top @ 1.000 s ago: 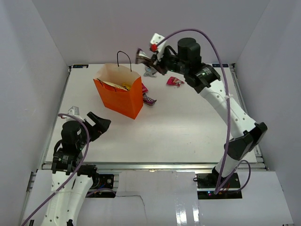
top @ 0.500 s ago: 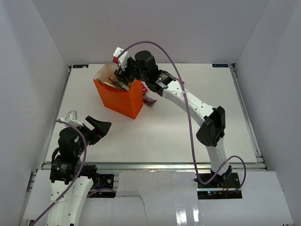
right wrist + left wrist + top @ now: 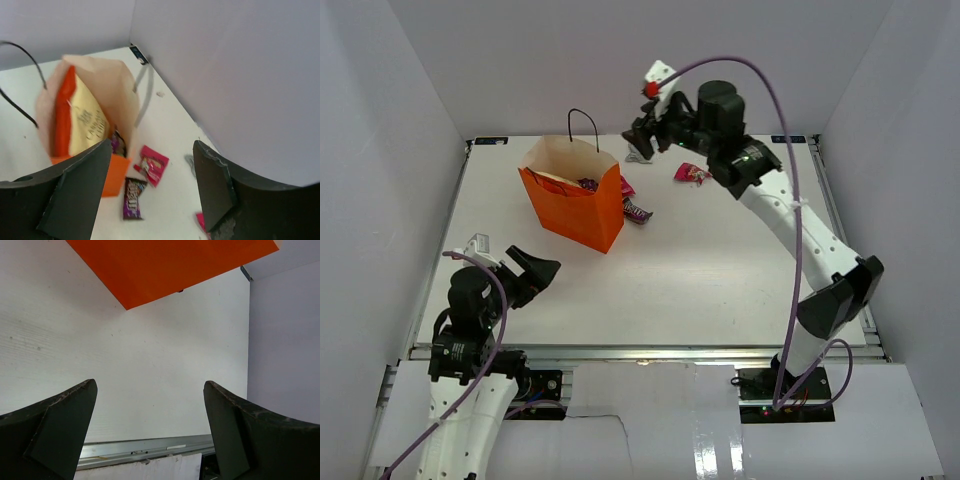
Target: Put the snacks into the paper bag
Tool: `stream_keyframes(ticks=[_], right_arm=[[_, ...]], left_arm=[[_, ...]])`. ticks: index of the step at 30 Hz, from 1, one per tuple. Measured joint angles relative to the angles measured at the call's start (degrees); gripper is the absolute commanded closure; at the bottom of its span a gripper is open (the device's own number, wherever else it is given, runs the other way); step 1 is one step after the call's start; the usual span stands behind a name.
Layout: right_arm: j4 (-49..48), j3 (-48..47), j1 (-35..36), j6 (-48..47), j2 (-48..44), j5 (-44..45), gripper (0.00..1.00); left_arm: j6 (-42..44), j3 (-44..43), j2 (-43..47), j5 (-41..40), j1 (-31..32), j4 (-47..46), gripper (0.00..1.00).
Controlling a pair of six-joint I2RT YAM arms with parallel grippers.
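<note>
The orange paper bag (image 3: 582, 212) stands upright at the back left of the table, its black handle up. Inside it I see a red-orange and cream chip bag (image 3: 82, 120) and a dark purple packet (image 3: 118, 143). My right gripper (image 3: 645, 138) hangs high, to the right of the bag and behind it; it is open (image 3: 152, 146) and holds nothing. On the table beside the bag lie a magenta packet (image 3: 153, 165) and a purple candy bar (image 3: 131, 198). Another magenta packet (image 3: 692, 173) lies farther right. My left gripper (image 3: 530, 270) is open near the front left, its jaws wide and nothing between them (image 3: 150, 385), with the bag's side (image 3: 170, 265) ahead of it.
A small pale packet (image 3: 638, 156) lies at the back under the right gripper. Grey walls close the table on three sides. A metal rail (image 3: 145, 449) runs along the near edge.
The right arm swung left over the bag, opened, and a dark packet now lies inside the bag. The arm then swung back right, empty. The left arm barely moved.
</note>
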State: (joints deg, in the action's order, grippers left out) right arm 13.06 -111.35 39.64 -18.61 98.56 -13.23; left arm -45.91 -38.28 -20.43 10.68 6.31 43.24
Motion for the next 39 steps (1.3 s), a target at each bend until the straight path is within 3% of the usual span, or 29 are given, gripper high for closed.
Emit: stream_keyframes(ticks=[4,7,13,19,31,34,39], right_arm=[[0.7,7.8,-10.8,1.7,-3.3,-9.2,0.13],[3.9,9.9,-15.8,0.3,1.7,-16.1,0.12],[11.4,12.0,-15.1,-1.8,16.0,-24.9,0.17],[14.4,10.6,-13.0,-1.8,25.0,-23.6,0.17],[12.1,1.2,-6.9,-1.6,34.2,-8.5,0.17],[11.9,0.8,-6.2,-1.9,35.6,-7.1,0.22],[10.9,0.4,-5.8,-2.7,37.4,-6.0,0.48]], left_arm=[[0.1,0.1,-1.0,0.7,0.0,-0.5,0.02],[0.1,0.1,-2.3,1.3,0.0,-1.5,0.02],[0.2,0.1,-5.1,2.3,0.0,-3.0,0.02],[-0.1,0.5,-5.5,2.6,0.0,-3.8,0.02],[-0.6,1.4,-6.9,3.8,0.0,-4.7,0.02],[-0.7,1.6,-6.9,4.0,0.0,-4.7,0.02],[-0.7,1.7,-7.8,4.0,0.0,-4.7,0.02]])
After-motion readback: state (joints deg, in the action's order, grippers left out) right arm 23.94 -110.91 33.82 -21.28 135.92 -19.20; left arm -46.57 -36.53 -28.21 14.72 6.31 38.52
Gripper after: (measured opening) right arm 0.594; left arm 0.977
